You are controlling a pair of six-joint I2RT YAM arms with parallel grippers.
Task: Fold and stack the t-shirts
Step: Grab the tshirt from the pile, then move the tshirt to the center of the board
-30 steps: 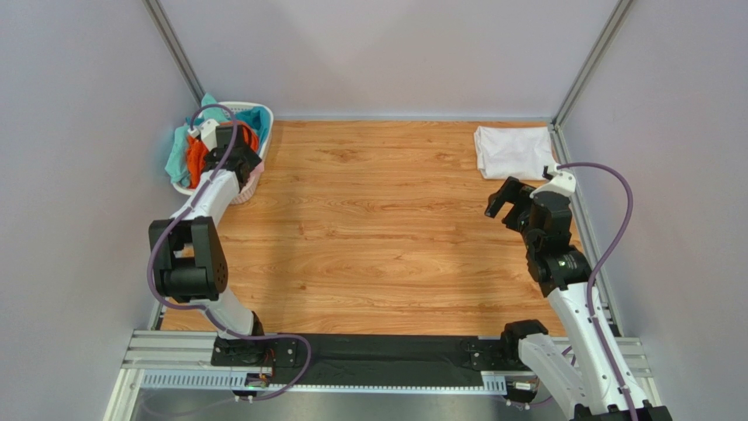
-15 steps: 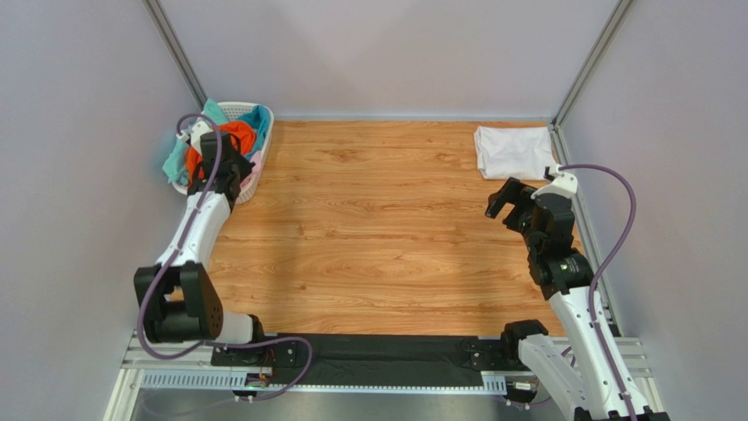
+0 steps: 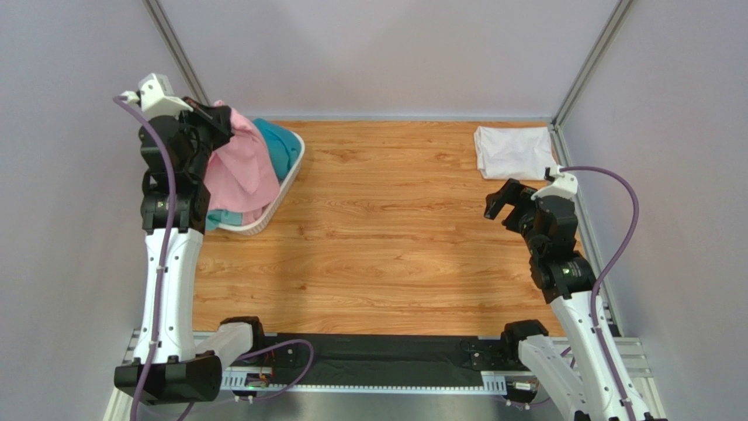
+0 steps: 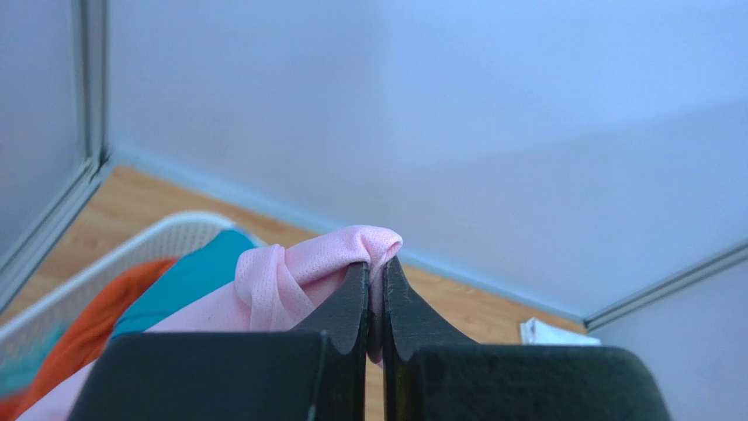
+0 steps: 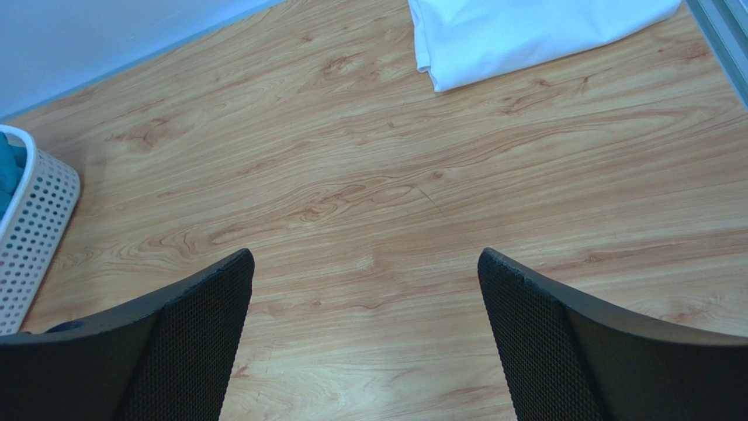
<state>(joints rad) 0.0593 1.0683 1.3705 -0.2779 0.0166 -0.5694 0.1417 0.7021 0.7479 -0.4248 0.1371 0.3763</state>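
My left gripper (image 3: 219, 118) is raised high above the back left corner, shut on a fold of the light pink t-shirt (image 3: 241, 171). The wrist view shows the pink cloth (image 4: 298, 267) pinched between the closed fingers (image 4: 375, 263). The shirt hangs down over the basket (image 3: 285, 189). A teal t-shirt (image 3: 279, 145) and an orange one (image 4: 97, 316) lie in the basket. A folded white t-shirt (image 3: 514, 151) rests at the back right. My right gripper (image 3: 502, 200) hovers open in front of the white t-shirt (image 5: 527, 31), holding nothing.
The white lattice basket (image 5: 35, 219) stands at the back left, its rim (image 4: 132, 250) below my left fingers. Grey walls and metal posts close in the left, back and right sides of the wooden table (image 3: 395, 228).
The left gripper shut on the pink shirt in the basket and rose, pulling the shirt up. The basket shifted right and nearer. The right arm stayed still.
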